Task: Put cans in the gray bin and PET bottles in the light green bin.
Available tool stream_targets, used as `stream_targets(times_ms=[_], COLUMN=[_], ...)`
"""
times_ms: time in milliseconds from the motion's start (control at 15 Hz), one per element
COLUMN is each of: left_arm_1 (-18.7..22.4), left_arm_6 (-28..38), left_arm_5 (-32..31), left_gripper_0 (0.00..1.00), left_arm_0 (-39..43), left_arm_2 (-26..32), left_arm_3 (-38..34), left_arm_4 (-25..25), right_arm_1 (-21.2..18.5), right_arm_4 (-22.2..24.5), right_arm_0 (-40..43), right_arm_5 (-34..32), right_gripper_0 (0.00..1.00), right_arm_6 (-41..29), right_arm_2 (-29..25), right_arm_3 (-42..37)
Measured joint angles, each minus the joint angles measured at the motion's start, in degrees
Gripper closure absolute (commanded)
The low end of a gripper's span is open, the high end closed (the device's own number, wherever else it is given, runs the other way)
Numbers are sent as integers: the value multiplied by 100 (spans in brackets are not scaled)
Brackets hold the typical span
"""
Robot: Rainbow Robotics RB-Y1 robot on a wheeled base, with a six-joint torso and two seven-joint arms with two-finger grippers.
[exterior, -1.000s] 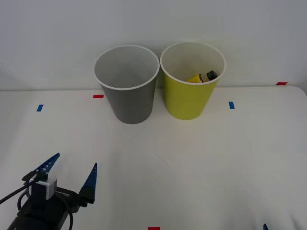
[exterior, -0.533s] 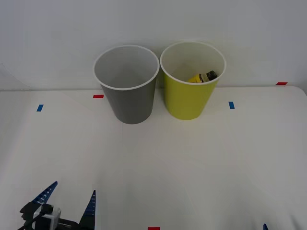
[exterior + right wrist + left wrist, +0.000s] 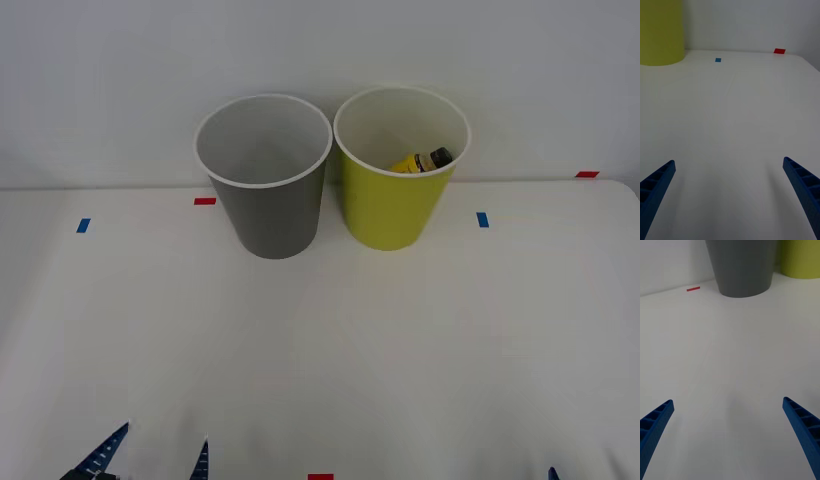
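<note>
Front view, we see the PET bottle [image 3: 425,160] inside the light green bin [image 3: 392,210], gray bin [image 3: 270,215] touching beside it, left gripper [image 3: 160,458] and right gripper [image 3: 730,195] both spread wide, holding nothing, at the counter [image 3: 400,340] near edge.

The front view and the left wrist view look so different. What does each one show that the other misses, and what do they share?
Front view alone: the insides of both bins, the PET bottle lying in the light green bin, and blue tape marks. Left wrist view alone: the open left end effector seen close, over bare table. Both: the gray bin, the light green bin beside it, and a red tape mark.
</note>
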Motion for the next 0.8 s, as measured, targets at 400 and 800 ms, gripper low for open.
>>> stream_targets(times_ms=[400, 800], left_arm_1=[-122, -132], left_arm_6=[-170, -262], left_arm_5=[-172, -286], left_gripper_0=[0, 0], left_arm_0=[179, 184], left_arm_2=[124, 153], left_arm_3=[102, 202], left_arm_4=[179, 201], right_arm_1=[0, 0], right_arm_4=[0, 0], right_arm_0=[0, 0], right_arm_5=[0, 0], right_gripper_0=[0, 0], right_arm_6=[0, 0], right_arm_2=[0, 0], right_arm_3=[0, 0])
